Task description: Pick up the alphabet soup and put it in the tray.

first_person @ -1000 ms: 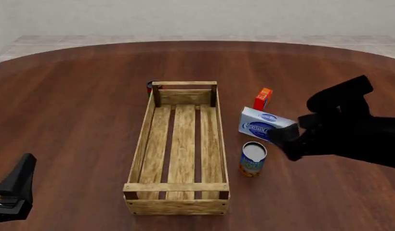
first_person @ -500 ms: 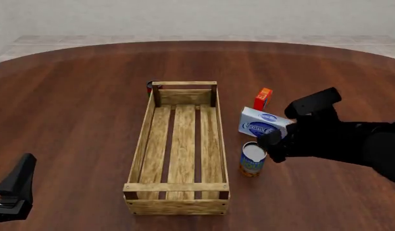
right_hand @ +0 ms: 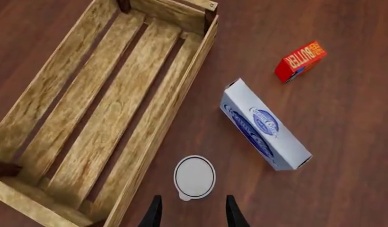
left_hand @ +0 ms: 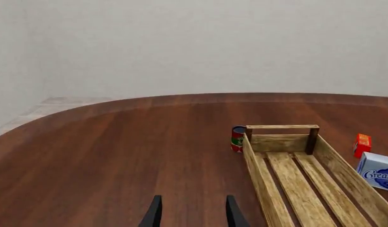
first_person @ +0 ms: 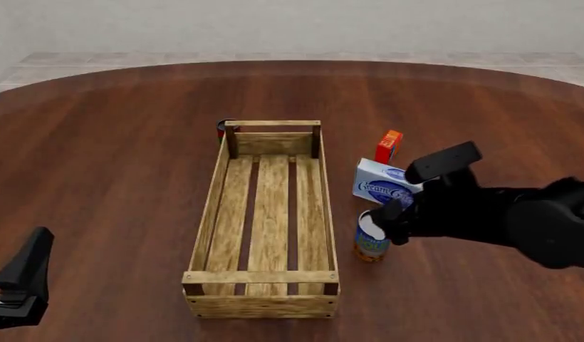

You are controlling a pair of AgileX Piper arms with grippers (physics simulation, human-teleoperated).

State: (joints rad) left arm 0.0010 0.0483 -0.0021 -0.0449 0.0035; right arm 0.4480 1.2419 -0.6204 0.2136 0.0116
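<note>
We're hovering the right gripper (right_hand: 190, 213), fingers apart, over the soup (right_hand: 195, 176) beside the tray (right_hand: 52, 85); left gripper (left_hand: 190, 213) open, idling.

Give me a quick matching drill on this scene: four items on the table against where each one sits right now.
Things:
1. alphabet soup
2. cream cheese box
3. butter box
4. dark red-topped can

Places:
A. outside the tray's far left corner
B. under the right end effector, beside the tray
C. farthest back of the three items right of the tray
D. between soup and butter

Pairs: 1-B, 2-D, 3-C, 4-A
</note>
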